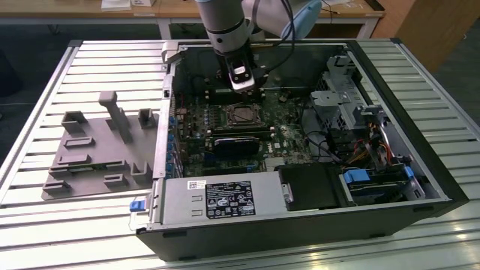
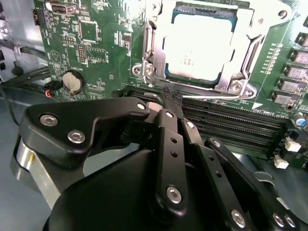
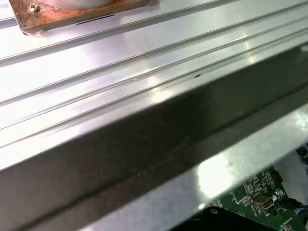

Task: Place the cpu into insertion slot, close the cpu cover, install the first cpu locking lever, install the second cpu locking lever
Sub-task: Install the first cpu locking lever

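The cpu [image 2: 199, 48], a pale silvery square, lies flat in the insertion slot [image 1: 241, 114] on the green board. The cpu cover [image 2: 150, 53], a silvery frame with a square window, lies down over the cpu's edges. A thin metal locking lever [image 2: 207, 92] runs along the socket edge closest to my fingers; whether it is latched I cannot tell. My gripper [image 2: 169, 98] hangs just above that edge with its black fingers shut together and nothing between them. In the exterior view the gripper [image 1: 244, 93] is inside the open computer case, just behind the socket.
Long black memory slots [image 2: 231, 125] and a coin battery [image 2: 72, 81] lie close to my fingers. A black card [image 1: 236, 146], the power supply [image 1: 217, 197] and a drive cage [image 1: 352, 107] crowd the case. A grey fixture plate [image 1: 98, 152] sits on the slatted table at the exterior view's left.
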Available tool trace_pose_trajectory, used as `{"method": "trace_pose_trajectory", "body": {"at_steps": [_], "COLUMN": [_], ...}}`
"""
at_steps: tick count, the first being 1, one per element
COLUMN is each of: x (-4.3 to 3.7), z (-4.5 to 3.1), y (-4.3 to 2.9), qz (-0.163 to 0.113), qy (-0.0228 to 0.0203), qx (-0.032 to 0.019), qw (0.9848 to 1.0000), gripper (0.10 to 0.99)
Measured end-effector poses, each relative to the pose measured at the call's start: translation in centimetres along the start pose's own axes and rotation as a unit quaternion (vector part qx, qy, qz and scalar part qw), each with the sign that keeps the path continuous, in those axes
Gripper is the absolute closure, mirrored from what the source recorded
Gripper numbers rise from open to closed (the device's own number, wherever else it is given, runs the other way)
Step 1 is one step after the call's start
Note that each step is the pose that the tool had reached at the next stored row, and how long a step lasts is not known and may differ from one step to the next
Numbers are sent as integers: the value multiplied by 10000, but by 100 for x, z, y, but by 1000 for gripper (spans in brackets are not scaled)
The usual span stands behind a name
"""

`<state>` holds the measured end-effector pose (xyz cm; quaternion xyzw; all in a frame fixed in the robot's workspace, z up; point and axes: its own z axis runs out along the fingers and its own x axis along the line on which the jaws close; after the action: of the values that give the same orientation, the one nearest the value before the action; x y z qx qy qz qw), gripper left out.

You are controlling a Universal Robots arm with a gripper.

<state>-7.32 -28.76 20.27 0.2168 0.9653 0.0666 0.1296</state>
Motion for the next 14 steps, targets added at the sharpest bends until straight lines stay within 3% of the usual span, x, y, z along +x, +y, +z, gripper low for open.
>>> {"method": "trace_pose_trajectory", "body": {"at_steps": [14], "x": [20], "z": [59], "y": [-10], "qz": [69], "qy": [-13], "qx": [16], "qw": [10000], "gripper": [984]}}
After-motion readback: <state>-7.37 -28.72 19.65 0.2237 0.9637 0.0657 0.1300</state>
